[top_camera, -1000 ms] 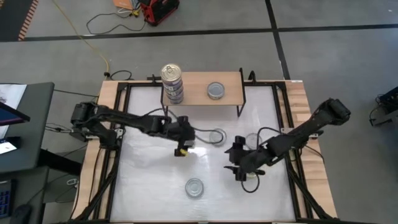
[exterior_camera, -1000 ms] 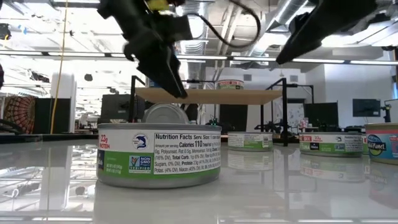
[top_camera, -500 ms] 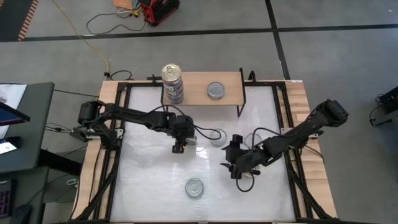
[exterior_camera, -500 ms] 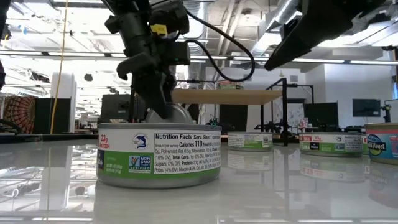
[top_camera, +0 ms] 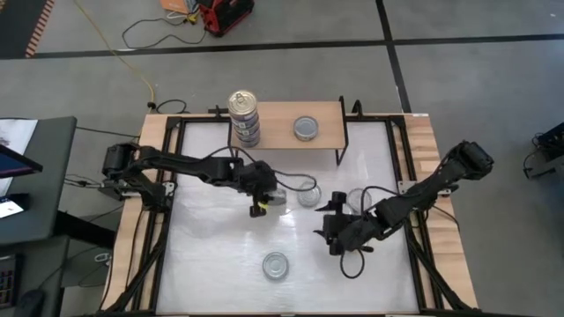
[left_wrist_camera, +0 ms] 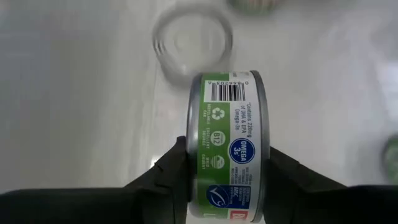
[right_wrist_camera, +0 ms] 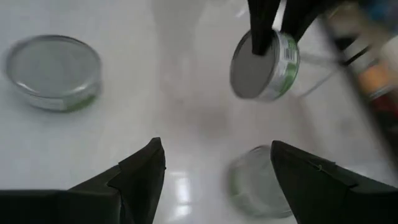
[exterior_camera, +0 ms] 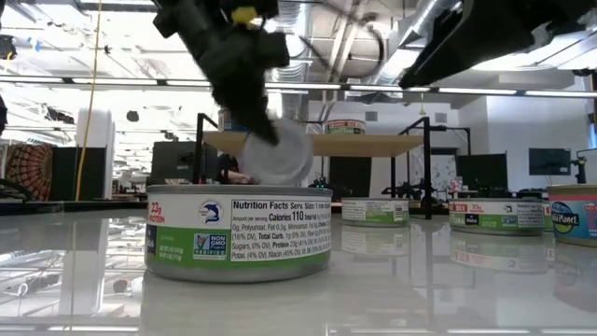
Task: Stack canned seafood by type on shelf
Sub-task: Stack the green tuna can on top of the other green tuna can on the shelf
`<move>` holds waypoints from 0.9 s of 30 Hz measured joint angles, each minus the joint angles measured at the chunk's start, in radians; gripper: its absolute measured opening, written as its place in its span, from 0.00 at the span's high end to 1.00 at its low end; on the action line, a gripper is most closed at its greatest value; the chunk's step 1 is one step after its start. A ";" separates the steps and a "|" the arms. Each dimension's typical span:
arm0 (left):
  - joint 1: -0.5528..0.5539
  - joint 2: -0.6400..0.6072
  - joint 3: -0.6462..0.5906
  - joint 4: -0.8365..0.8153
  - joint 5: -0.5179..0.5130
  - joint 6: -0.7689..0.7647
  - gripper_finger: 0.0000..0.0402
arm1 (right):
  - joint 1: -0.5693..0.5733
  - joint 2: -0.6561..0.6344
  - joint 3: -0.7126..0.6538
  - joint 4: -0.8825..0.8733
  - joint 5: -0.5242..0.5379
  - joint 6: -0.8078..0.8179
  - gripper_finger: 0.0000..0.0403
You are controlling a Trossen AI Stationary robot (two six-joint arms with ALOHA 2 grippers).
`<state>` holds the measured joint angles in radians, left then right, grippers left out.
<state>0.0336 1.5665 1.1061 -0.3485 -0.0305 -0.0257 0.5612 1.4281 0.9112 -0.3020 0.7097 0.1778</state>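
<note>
Noting, nearest the front edge of the white tabletop (top_camera: 211, 255), one front tin (top_camera: 276, 264) standing upright with a silver top and a green-and-white side label.

Moving back to mid-table: left gripper (top_camera: 262, 201) clamped on a held tin (left_wrist_camera: 229, 149), fingers (left_wrist_camera: 171, 177) pressed against its two flat faces. Turned on edge, green label with barcode facing the wrist camera. Lifted clear of the tabletop, as seen in the low view, hanging above and behind the front tin.

Just beside it, toward the right side: right gripper (top_camera: 339, 231) hovering well above the tabletop with fingers (right_wrist_camera: 140, 174) spread wide and nothing between them. Pointed toward the left gripper and its load.

Around the two grippers, more tins resting flat on the table: a silver-topped middle tin (top_camera: 307, 192) just right of the held one, and another tin (top_camera: 357, 201) partly under the right arm. Cannot tell the label on either from above. Farther to the right in the low view, a blue-labelled tin (exterior_camera: 574, 213) at the picture's edge.

At the far end: shelf (top_camera: 328, 113), light wood on thin black legs. On its left part, a stack of tins (top_camera: 244, 119) with a gold top. On its middle, a single tin (top_camera: 305, 129), silver-topped, standing apart from the stack.
</note>
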 joint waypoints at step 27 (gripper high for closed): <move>0.059 -0.160 0.002 0.590 0.343 -0.679 0.67 | 0.032 0.000 0.055 0.415 0.581 -1.353 0.25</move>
<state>0.0929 1.4067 1.1080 0.2412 0.3126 -0.7046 0.5930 1.4284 0.9665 0.1133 1.2912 -1.1757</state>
